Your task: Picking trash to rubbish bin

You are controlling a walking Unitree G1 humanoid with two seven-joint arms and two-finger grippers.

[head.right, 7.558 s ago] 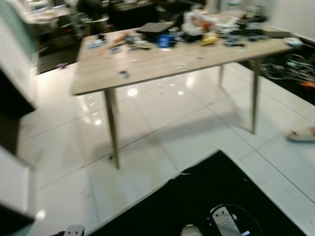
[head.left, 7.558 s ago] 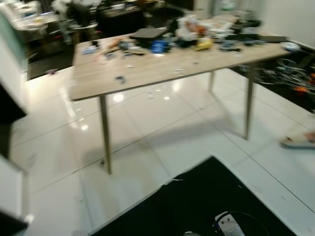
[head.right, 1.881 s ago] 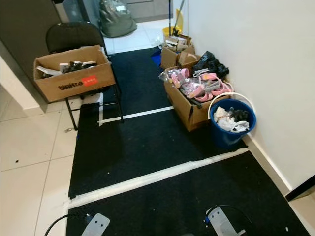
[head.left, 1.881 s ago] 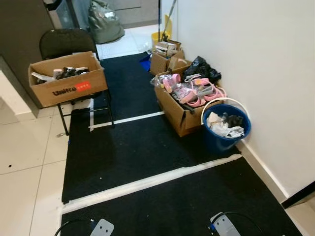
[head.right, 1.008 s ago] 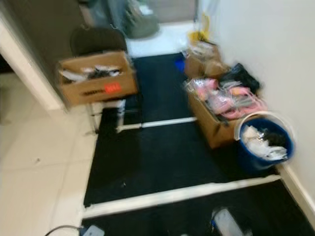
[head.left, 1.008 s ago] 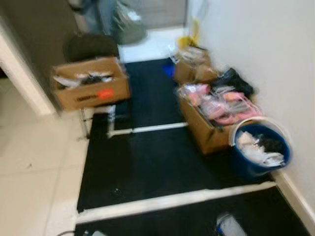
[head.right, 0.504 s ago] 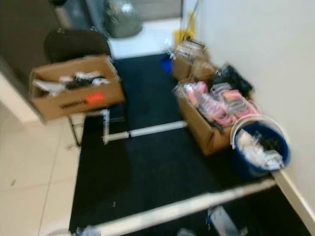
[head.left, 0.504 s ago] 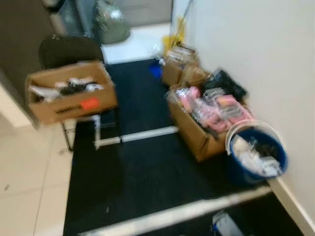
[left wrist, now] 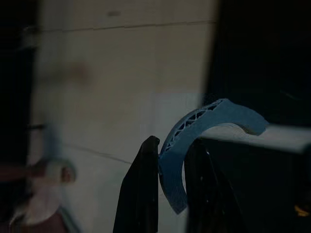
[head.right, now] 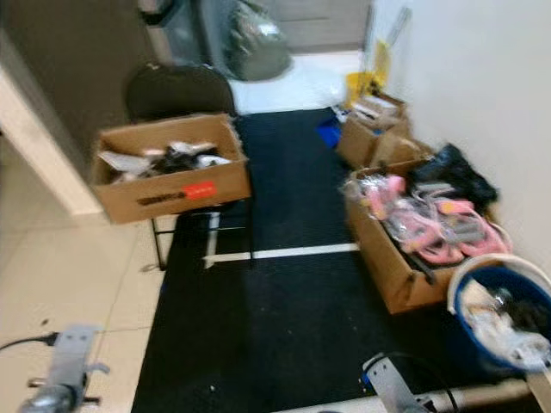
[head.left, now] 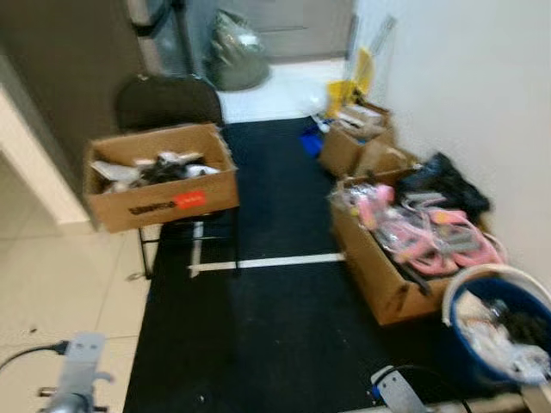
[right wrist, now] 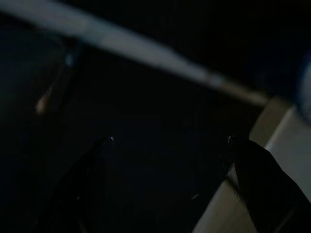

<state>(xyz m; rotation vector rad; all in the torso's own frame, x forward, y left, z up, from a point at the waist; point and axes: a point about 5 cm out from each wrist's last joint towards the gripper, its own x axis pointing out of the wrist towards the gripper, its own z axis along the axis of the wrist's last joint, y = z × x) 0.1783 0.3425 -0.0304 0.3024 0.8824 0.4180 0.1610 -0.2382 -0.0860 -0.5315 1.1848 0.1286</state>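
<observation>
The rubbish bin is a blue bucket [head.left: 479, 294] with a white rim, standing at the lower right against the white wall and holding crumpled white and dark trash. In the left wrist view my left gripper [left wrist: 172, 145] is shut on a curved blue plastic piece [left wrist: 214, 114] with a lattice pattern, over pale floor tiles. My left arm [head.left: 75, 376] comes in at the lower left, well away from the bucket. The right wrist view is very dark; my right gripper [right wrist: 170, 141] is open with nothing between its fingers. My right arm [head.left: 392, 389] sits at the bottom edge.
A cardboard box [head.left: 162, 176] of odds and ends rests on a black chair [head.left: 169, 99]. Another box [head.left: 392, 258] with pink items stands left of the bucket, with smaller boxes [head.left: 353, 142] and a black bag [head.left: 443, 181] behind. White tape [head.left: 267, 261] crosses the black mat.
The camera has swung: the whole scene has shifted, and the bucket now sits at the lower right edge. My left arm has come into view at the lower left.
</observation>
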